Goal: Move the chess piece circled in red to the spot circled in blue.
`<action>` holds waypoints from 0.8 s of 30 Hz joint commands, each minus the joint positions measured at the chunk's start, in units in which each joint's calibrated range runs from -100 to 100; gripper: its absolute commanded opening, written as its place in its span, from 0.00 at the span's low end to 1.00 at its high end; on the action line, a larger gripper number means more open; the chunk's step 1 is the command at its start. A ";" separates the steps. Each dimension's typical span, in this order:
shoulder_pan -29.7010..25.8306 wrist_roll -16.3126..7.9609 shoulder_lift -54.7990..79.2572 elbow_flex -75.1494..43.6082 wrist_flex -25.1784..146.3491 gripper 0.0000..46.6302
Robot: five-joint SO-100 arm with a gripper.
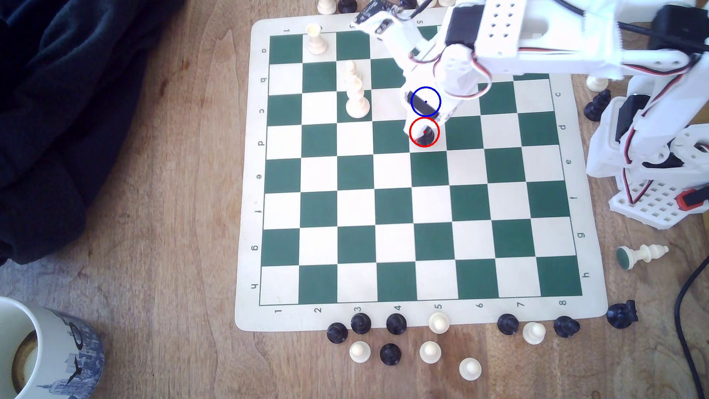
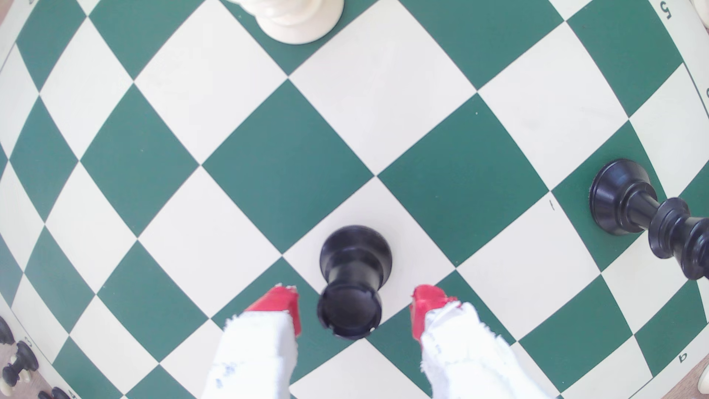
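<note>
The chess piece [image 1: 425, 139] is a short black piece standing upright on a cream square inside the red circle. My gripper [image 1: 425, 128] hangs right over it. In the wrist view the chess piece [image 2: 351, 284] stands between the red-tipped fingers [image 2: 282, 307], with a gap on each side, so my gripper [image 2: 355, 307] is open around it without touching. The blue circle [image 1: 425, 101] marking the spot is drawn one square beyond the piece, over the gripper's body, which hides the square beneath it.
A tall black piece [image 2: 629, 203] stands two squares from the chess piece. Cream pieces [image 1: 357, 99] stand toward the exterior view's left. Loose pieces [image 1: 395, 324] line the board's near edge. A mug [image 1: 42, 353], dark cloth [image 1: 57, 115] and the arm's base [image 1: 652, 168] flank the board.
</note>
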 commanded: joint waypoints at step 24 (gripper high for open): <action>-0.72 -0.24 1.75 -6.66 -0.28 0.27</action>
